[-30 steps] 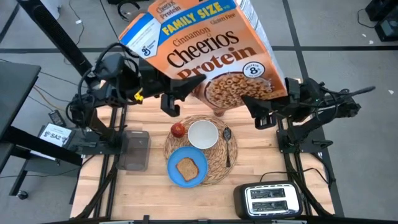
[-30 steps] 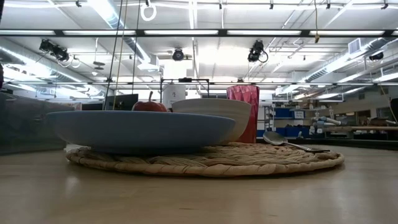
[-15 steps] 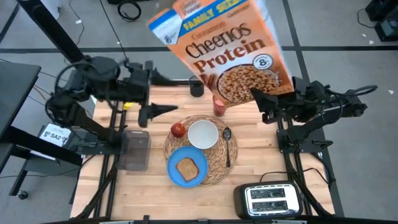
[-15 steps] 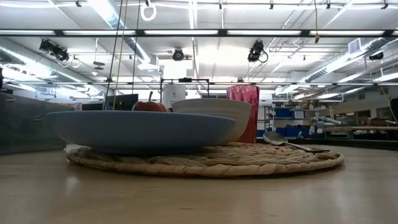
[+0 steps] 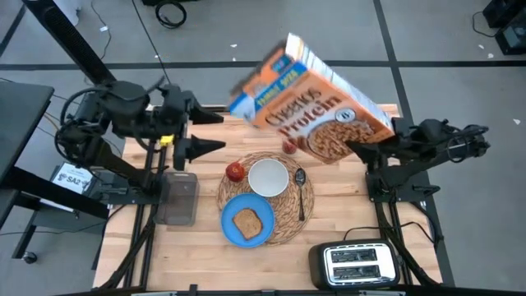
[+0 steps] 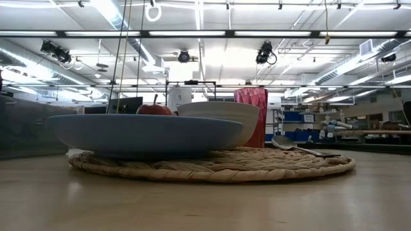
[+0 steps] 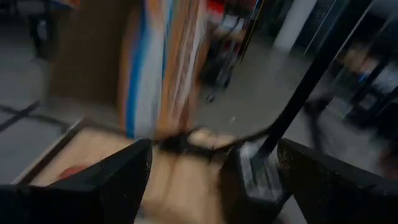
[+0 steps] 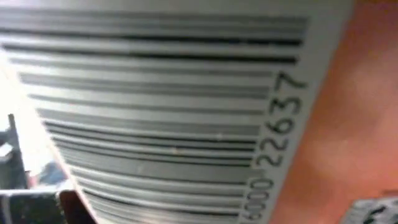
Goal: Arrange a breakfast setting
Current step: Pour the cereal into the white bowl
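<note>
Orange cereal box (image 5: 316, 111) clamped by right gripper (image 5: 357, 150) — hides black cup; left gripper (image 5: 205, 131) open

You can read "Cheerios Protein" on the cereal box (image 5: 316, 107); its barcode (image 8: 168, 112) shows "22637".

— What lies on the round woven straw placemat (image 5: 283, 215)?

— The blue plate (image 5: 233, 228) at its near edge with the toast slice (image 5: 247, 222) on it, the white bowl (image 5: 269, 178) behind, the red apple (image 5: 236, 171) left of the bowl, the metal spoon (image 5: 300, 184) right of it.

— And around it?

— The silver toaster (image 5: 359, 264) stands at the table's (image 5: 205, 267) near right corner. The orange cereal box (image 5: 311, 112) hangs tilted above the far edge, between both arms.
</note>
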Motion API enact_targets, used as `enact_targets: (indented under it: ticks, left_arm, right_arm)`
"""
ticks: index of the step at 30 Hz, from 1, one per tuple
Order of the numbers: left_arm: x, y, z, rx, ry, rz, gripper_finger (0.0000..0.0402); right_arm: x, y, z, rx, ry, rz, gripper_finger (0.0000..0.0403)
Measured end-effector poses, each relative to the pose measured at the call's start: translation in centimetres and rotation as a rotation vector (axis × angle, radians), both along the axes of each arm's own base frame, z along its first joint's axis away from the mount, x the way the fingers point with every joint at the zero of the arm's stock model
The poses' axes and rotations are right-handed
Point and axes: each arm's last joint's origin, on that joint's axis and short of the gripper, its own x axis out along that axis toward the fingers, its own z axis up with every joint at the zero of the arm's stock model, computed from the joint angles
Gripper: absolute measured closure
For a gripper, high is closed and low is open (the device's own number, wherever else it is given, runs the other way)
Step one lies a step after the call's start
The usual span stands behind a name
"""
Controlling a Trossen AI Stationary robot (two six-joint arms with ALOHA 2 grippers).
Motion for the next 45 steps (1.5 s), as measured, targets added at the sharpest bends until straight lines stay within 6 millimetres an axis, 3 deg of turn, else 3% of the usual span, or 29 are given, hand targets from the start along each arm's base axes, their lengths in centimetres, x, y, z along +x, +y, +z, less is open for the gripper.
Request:
enact_targets:
  ticks: [6, 16, 26, 34, 40, 45]
  left_arm:
    - [0.9, -0.1, 0.4, 0.014, -0.06, -0.008, 0.0051]
    - [-3.4, -1.3, 1.5, 0.041, -0.096, -0.149, 0.0051]
    - [-3.8, -1.7, 1.2, 0.005, -0.062, -0.171, 0.0051]
    - [-4.2, -1.3, 1.0, 0.045, -0.033, -0.162, 0.0051]
    - [-4.2, -1.1, 0.7, 0.06, -0.009, -0.15, 0.0051]
    - [-4.2, -1.1, 0.7, 0.066, -0.01, -0.154, 0.0051]
  right_arm:
    - [-1.1, 0.0, -4.0, -0.015, 0.234, 0.123, 0.013]
    - [-3.9, -0.6, -8.0, -0.037, 0.516, 0.161, 0.0131]
    - [-6.5, -1.4, -9.7, -0.036, 0.646, 0.121, 0.0148]
    - [-5.4, -1.2, -9.8, -0.062, 0.693, 0.081, 0.0148]
    - [-4.5, -1.0, -10.1, 0.061, 0.742, 0.087, 0.0148]
    - [-4.8, -1.0, -9.5, 0.092, 0.792, 0.079, 0.0148]
